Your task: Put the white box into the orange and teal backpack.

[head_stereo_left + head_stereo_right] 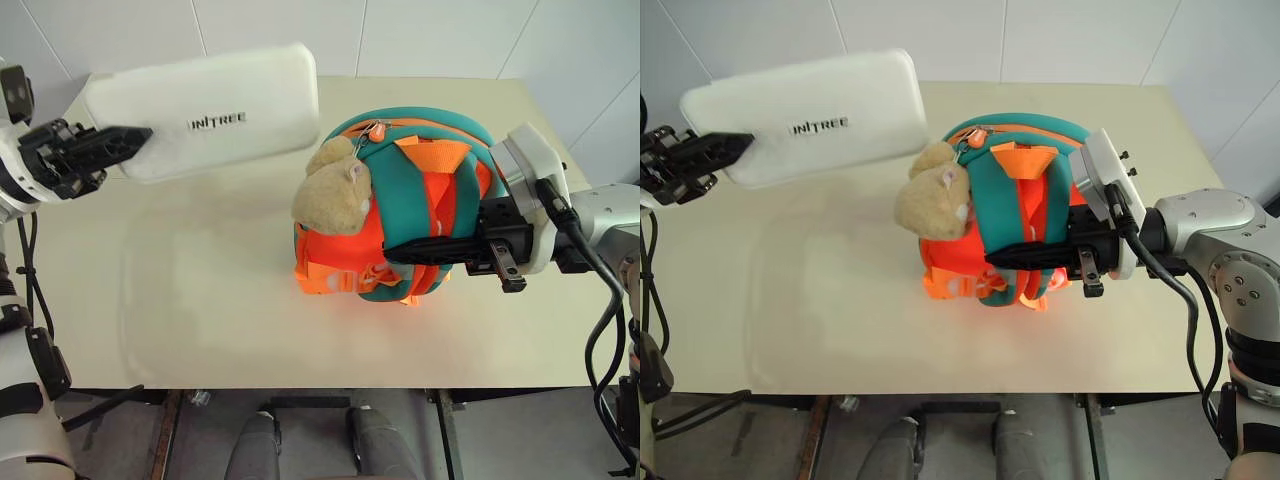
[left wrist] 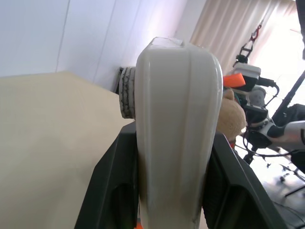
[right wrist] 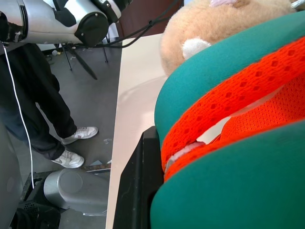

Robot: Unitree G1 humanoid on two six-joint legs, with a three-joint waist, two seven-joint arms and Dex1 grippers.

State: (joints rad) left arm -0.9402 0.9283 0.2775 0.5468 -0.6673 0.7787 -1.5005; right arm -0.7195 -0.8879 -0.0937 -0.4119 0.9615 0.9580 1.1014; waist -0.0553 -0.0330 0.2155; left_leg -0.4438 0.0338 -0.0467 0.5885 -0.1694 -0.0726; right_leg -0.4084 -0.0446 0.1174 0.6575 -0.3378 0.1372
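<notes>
Overhead, my left gripper (image 1: 130, 142) clamps the left end of the white box (image 1: 205, 108), held above the table (image 1: 200, 300); its long axis runs left to right, its free end pointing at the orange and teal backpack (image 1: 420, 205); my right gripper (image 1: 400, 252) is pinched on a backpack strap; my right wrist view adds a person's legs (image 3: 43, 119) beside the table.

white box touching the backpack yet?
Apart. Left eye view: the white box is held up in the left gripper, with only a narrow gap between it and the backpack.
</notes>
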